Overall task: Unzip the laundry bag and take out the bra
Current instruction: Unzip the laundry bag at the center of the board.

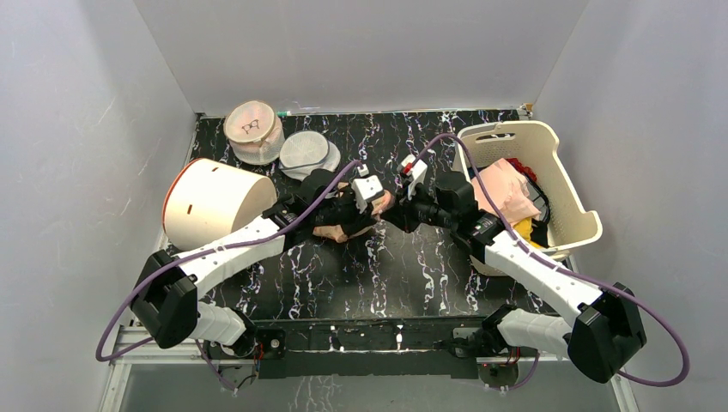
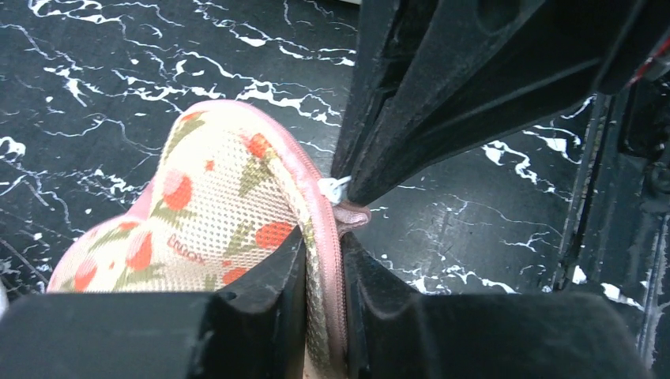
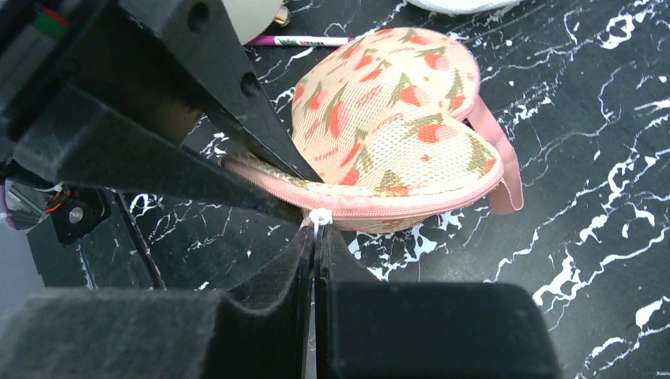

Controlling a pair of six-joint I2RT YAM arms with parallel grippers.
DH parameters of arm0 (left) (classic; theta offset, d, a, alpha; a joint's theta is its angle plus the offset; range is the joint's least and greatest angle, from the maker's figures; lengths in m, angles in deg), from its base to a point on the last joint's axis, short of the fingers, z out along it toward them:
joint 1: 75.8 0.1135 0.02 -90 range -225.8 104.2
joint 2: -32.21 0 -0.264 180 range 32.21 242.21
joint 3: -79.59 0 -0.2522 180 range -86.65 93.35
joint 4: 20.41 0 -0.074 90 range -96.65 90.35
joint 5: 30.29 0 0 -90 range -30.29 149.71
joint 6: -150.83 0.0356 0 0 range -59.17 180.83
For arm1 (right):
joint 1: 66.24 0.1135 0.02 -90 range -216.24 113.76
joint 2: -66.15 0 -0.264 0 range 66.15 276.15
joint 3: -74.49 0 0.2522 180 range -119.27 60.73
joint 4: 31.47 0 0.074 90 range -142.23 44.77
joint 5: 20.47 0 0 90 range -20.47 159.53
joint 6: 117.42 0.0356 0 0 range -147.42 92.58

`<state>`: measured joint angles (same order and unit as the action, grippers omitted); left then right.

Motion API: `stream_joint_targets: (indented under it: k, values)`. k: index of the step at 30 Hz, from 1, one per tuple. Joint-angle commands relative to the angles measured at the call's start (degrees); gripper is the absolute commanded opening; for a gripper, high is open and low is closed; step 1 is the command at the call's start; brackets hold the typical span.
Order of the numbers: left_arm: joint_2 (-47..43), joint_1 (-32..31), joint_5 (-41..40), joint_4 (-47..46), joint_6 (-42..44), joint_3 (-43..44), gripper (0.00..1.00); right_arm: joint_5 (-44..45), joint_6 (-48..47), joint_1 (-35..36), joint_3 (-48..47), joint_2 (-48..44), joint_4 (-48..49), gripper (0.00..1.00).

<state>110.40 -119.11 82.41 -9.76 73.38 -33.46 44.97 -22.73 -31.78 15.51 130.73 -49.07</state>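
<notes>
The left gripper (image 2: pixel 324 272) clamps the laundry bag (image 2: pixel 213 213) by its rim, anchoring it. The right gripper (image 3: pixel 316 249), closed tight, pinches the zip pull (image 3: pixel 320 215) for unzipping

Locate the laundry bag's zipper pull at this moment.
In the right wrist view the zipper pull sits on the laundry bag's near rim, pinched by the right gripper, left of the basket.

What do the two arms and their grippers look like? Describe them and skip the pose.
The left arm and right arm have white shells with black joints. A purple cable loops along each. Each wrist carries a small white block. The left gripper and right gripper have black, wedge-shaped fingers.
</notes>
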Motion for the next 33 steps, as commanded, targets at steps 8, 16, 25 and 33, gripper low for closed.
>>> stream_joint_targets:
  k: [8,16,25,33]
  values:
    - [-0.8,0.0,-4.3,1.3,3.4,2.9,0.02,14.2,1.4,-0.6,-2.6,-0.4,-3.1,0.0]
    - [-1.6,0.0,-5.2,2.0,4.4,2.9,0.0,8.7,2.0,-13.1,-1.5,1.2,-3.0,0.0]
    - [-1.9,0.0,-5.8,2.1,4.9,2.8,0.07,-1.0,0.5,-14.4,-4.0,3.7,-5.1,0.0]
    - [-2.0,0.0,1.9,0.9,3.8,2.4,0.51,-3.2,3.1,-6.4,-3.6,2.9,-2.1,0.0]
